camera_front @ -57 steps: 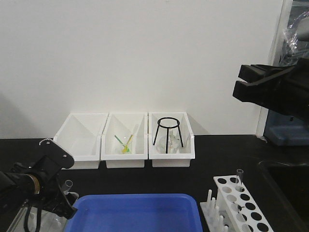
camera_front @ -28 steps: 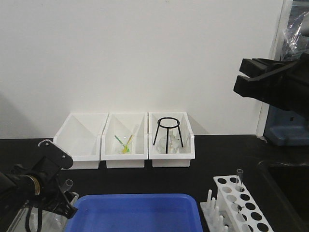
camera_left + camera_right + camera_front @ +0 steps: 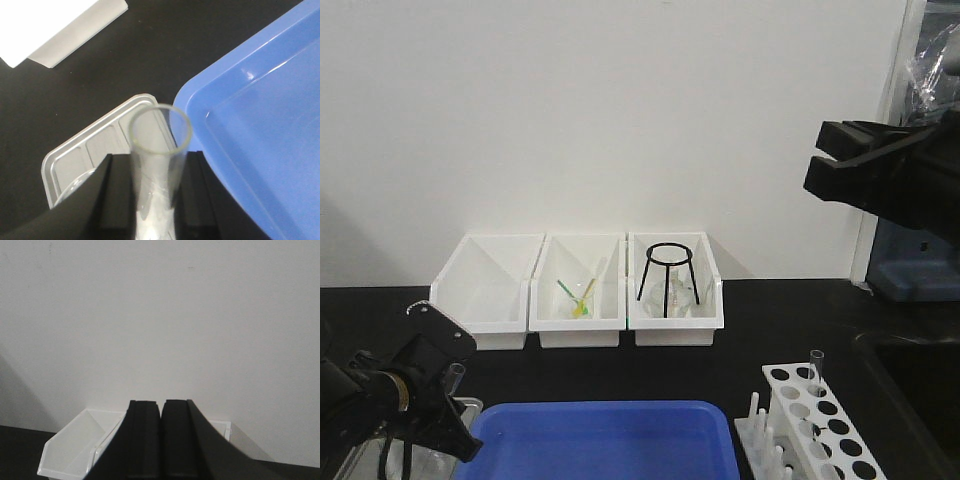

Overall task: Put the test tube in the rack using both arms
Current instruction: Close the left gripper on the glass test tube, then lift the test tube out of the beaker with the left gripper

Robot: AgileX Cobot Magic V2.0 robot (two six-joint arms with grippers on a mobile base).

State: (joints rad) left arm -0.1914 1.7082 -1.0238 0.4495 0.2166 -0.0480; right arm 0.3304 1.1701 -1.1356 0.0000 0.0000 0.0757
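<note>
While the left gripper [image 3: 156, 172] clamps the tube [image 3: 160, 132], rim up, beside the tray [image 3: 260, 125] | right gripper [image 3: 161, 440] aloft, fingers pressed together | rack [image 3: 825, 425] just right of tray.

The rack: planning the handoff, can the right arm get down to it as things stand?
Probably yes: the right gripper hangs high above the rack, shut and empty, with nothing visible between them. One tube already fills a hole.
</note>
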